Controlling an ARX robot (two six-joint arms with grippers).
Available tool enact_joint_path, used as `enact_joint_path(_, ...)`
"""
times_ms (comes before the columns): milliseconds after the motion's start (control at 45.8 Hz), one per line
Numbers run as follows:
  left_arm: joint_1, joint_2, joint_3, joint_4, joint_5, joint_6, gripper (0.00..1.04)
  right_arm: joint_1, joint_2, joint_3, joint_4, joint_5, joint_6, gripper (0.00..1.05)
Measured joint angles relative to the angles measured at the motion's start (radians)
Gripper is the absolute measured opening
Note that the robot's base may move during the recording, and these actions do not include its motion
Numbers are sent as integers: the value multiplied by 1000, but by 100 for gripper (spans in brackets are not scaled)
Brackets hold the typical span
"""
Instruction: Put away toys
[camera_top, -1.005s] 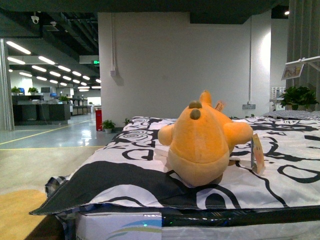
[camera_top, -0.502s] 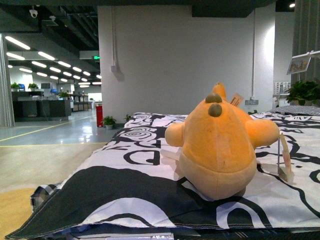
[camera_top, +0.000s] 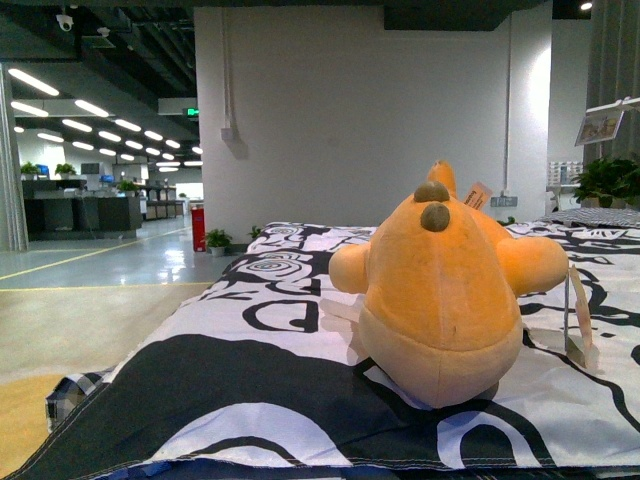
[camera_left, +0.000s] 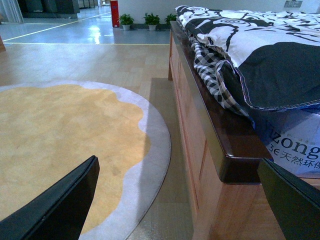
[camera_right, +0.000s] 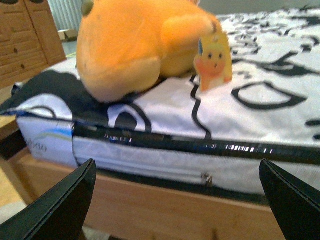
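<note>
Left pincer (camera_left: 176, 167): fingers spread wide, nothing between them. It sits low beside the bed, with wooden floor and the pale edge of a round yellow rug (camera_left: 60, 140) below it. The dark-topped wooden bed frame (camera_left: 220, 150) is just beside it. Right pincer (camera_right: 176, 167): fingers likewise spread wide and empty, facing the side of the bed at the level of the white mattress (camera_right: 150, 157). It is clear of the toy. A black-and-white patterned bed cover (camera_top: 250, 390) lies over the mattress, and its near edge overhangs the frame, with a checked layer showing beneath at the corner. The orange-yellow plush toy (camera_top: 440, 290) rests on this cover close to the near edge of the bed. Its rounded body is upright, two short limbs stick out to the sides and two small grey-brown nubs sit near the top. A printed card tag (camera_top: 578, 315) hangs beside the toy's right limb. In the right wrist view a wooden dresser (camera_right: 25, 40) stands past the bed corner. Behind the bed are a white wall (camera_top: 360, 120), small potted plants (camera_top: 217, 242), a red bin (camera_top: 197, 235) and a long hall lit by ceiling strip lights.
</note>
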Motion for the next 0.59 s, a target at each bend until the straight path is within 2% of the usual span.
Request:
enact_joint_path(153,0,0,0,0,0,0,99,123,264,187,155,129,-45,98)
enact_joint_path(328,0,0,0,0,0,0,99,304,468,399,167,275,-94,98)
enact_joint_path(590,0,0,0,0,0,0,99,546,679,599,181,451,-176,98)
